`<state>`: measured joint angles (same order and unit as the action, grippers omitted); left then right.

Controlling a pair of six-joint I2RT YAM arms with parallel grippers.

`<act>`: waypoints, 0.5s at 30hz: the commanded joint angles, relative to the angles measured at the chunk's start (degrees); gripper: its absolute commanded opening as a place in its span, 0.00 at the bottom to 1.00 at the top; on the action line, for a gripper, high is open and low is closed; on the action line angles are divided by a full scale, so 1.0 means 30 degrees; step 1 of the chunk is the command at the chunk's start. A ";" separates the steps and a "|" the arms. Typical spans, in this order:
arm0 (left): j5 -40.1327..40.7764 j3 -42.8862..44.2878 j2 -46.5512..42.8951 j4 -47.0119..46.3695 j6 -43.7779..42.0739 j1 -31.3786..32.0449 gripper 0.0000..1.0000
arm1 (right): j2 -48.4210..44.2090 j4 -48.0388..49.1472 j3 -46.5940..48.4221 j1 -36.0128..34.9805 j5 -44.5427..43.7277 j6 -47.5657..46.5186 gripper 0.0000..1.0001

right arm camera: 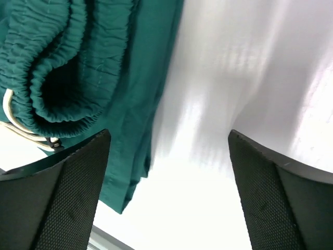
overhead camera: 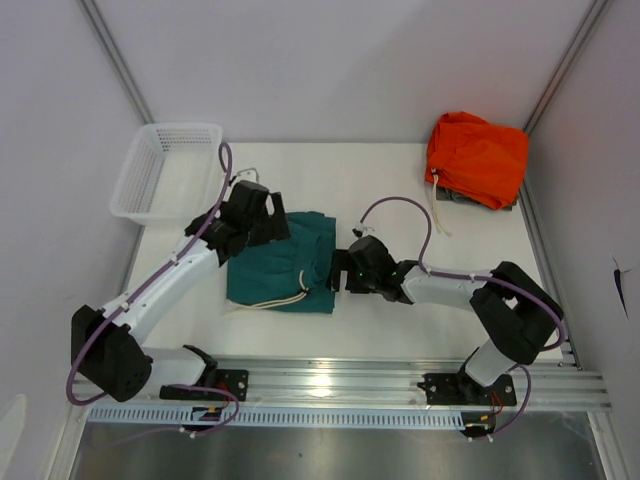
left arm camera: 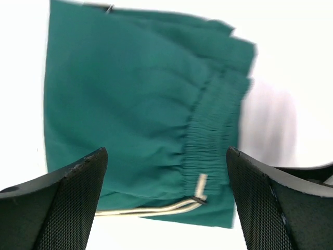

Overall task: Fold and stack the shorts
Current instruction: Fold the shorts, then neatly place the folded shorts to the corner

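- White walls closed in a white table [overhead camera: 390,175] on three sides, and a metal rail [overhead camera: 350,380] ran along its near edge, where both arm bases were bolted.
- The shorts [overhead camera: 285,262] lay folded into a compact teal-green rectangle on the table, left of centre, between the two grippers.
- Their gathered waistband [left arm camera: 210,130] sat on the side nearest the right arm, and the cream drawstring [overhead camera: 268,303] trailed along the near edge of the fold.
- The left gripper [overhead camera: 262,225] hung over the far left corner of the shorts. In its wrist view the fingers [left arm camera: 67,203] stood wide apart, with fabric showing below the gap and nothing clamped.
- The right gripper [overhead camera: 338,270] hung at the right edge of the shorts. Its fingers [right arm camera: 57,198] were equally wide apart, over bare table beside the fabric's edge, holding nothing.
- A white mesh basket [overhead camera: 165,170] stood at the far left corner.
- An orange garment [overhead camera: 478,158] lay bundled at the far right corner, well apart from the shorts.
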<state>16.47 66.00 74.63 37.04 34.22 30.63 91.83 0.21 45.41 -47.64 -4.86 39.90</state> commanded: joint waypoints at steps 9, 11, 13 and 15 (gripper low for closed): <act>-0.3146 -0.5767 -0.0649 -0.5779 0.0254 -0.0019 0.95 | 0.0907 0.2654 0.1239 0.3017 0.6802 0.0177 0.99; -0.2682 -0.6324 -0.0474 -0.6339 0.0283 0.0392 0.95 | 0.1496 0.3121 0.1592 0.3192 0.7331 0.0410 1.00; -0.2443 -0.6586 -0.0064 -0.6572 0.0284 0.0775 0.95 | 0.2404 0.4059 0.1709 0.3281 0.8093 0.0615 1.00; -0.2443 -0.6967 0.0258 -0.7187 0.0342 0.0892 0.95 | 0.3454 0.5346 0.1651 0.3515 0.8969 0.1083 1.00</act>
<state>8.84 46.46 74.28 21.26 34.52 32.40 98.63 9.80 48.95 -37.76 16.16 41.17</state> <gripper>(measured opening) 0.950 0.993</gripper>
